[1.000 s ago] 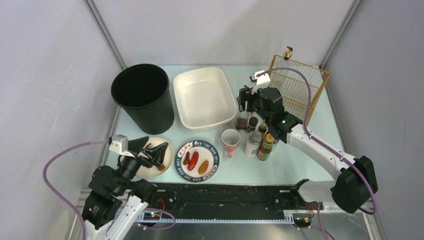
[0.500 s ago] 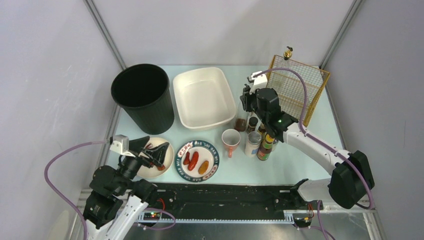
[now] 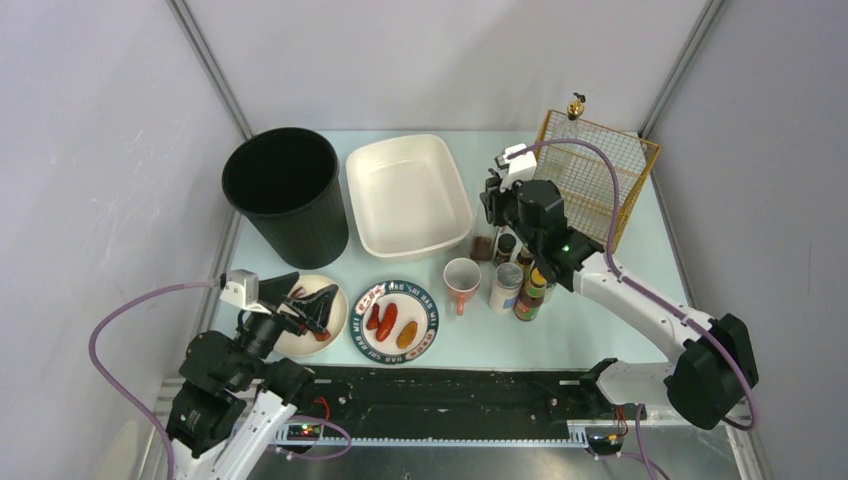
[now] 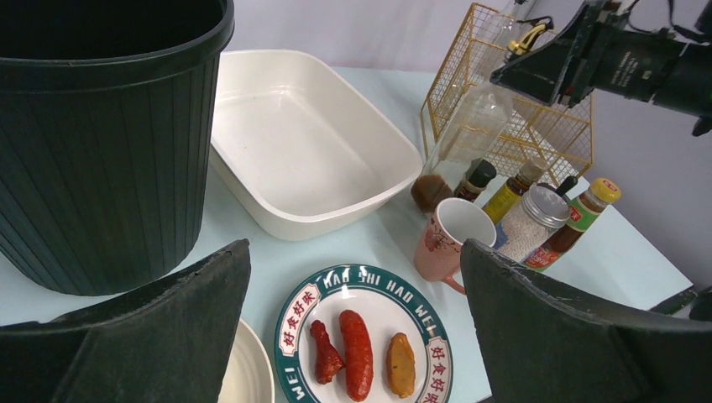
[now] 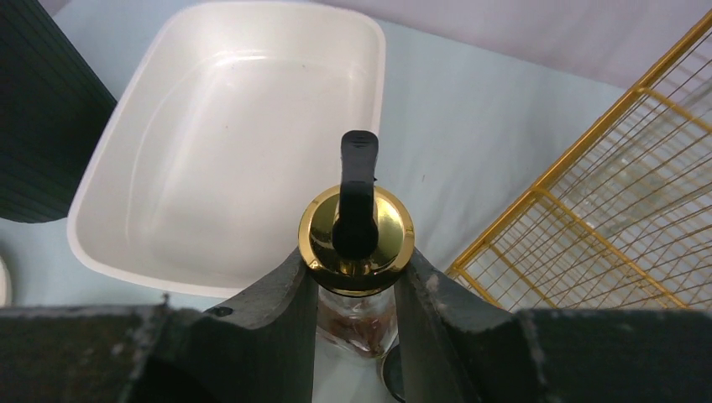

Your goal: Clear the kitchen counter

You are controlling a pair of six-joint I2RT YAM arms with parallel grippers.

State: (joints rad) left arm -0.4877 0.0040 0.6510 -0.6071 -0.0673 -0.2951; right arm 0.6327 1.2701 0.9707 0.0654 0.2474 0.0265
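The pale mint kitchen counter [image 3: 600, 310] holds dishes and bottles. My right gripper [image 3: 497, 212] is shut on the neck of a clear glass bottle with a gold cap and black spout [image 5: 356, 220], between the white tub and the wire basket. The bottle [image 4: 470, 126] leans, with brown liquid at its base [image 4: 430, 191]. I cannot tell whether it rests on the counter. My left gripper [image 3: 310, 305] is open and empty above a white plate [image 3: 338, 318], and in the left wrist view [image 4: 354, 252] it frames a green-rimmed plate [image 4: 302, 302] with sausages.
A black bin [image 3: 287, 190] stands at the back left, a white tub [image 3: 408, 195] beside it. A gold wire basket [image 3: 595, 170] stands at the back right. A pink mug [image 3: 461, 280] and several spice and sauce bottles [image 3: 520, 285] cluster under my right arm.
My right gripper has closed on the bottle. The left arm has not moved.
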